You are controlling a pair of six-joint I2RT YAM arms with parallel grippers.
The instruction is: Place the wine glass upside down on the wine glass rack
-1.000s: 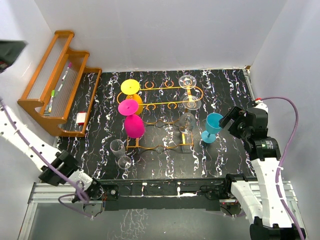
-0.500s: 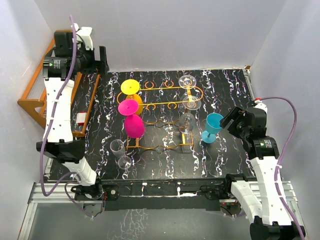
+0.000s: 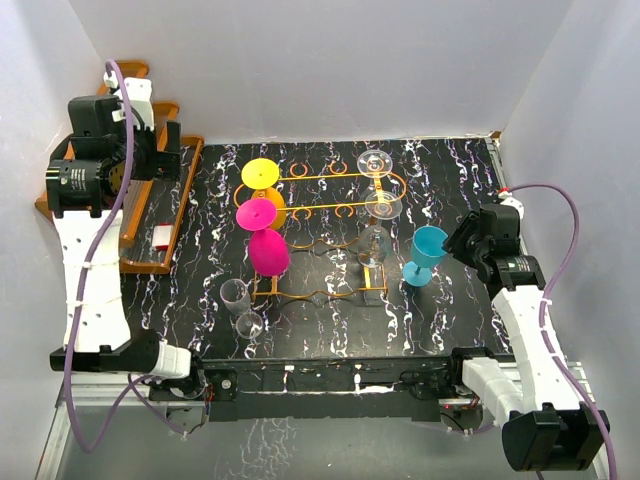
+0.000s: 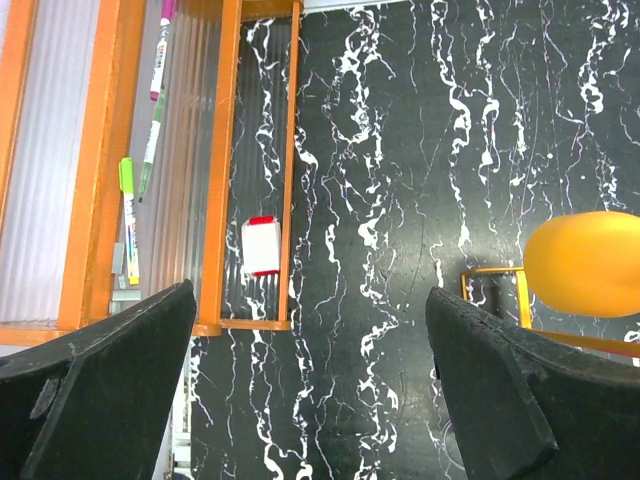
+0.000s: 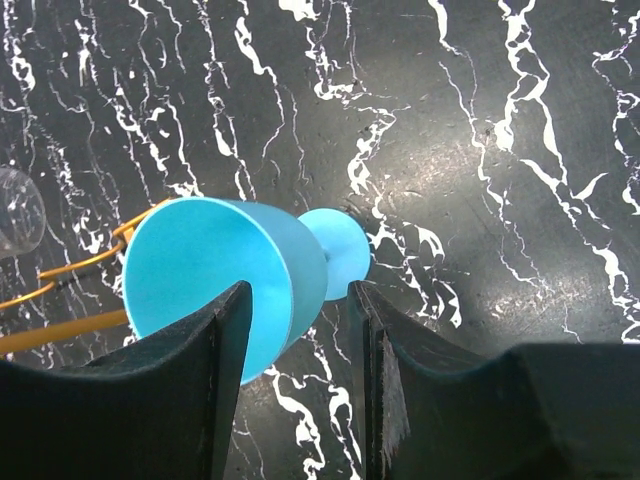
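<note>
A cyan wine glass (image 3: 425,255) stands upright on the black marbled table, just right of the orange-gold wire wine glass rack (image 3: 320,212). My right gripper (image 3: 456,240) is closing right beside it. In the right wrist view the glass (image 5: 215,280) is seen from above, with the right edge of its bowl in line with the gap of the gripper (image 5: 300,340); no contact shows. My left gripper (image 3: 168,150) is raised high at the far left and wide open and empty (image 4: 310,400). The rack carries yellow (image 3: 260,173), magenta (image 3: 268,250) and several clear glasses upside down.
A chunky orange wooden rack (image 3: 100,170) with markers and a white and red block (image 4: 261,246) stands at the back left. One clear wine glass stands in front of the wire rack. An orange glass bowl (image 4: 585,262) shows at the right of the left wrist view.
The left arm came down over the wooden rack, then shifted a little left. The right gripper moved slightly closer to the cyan glass.
</note>
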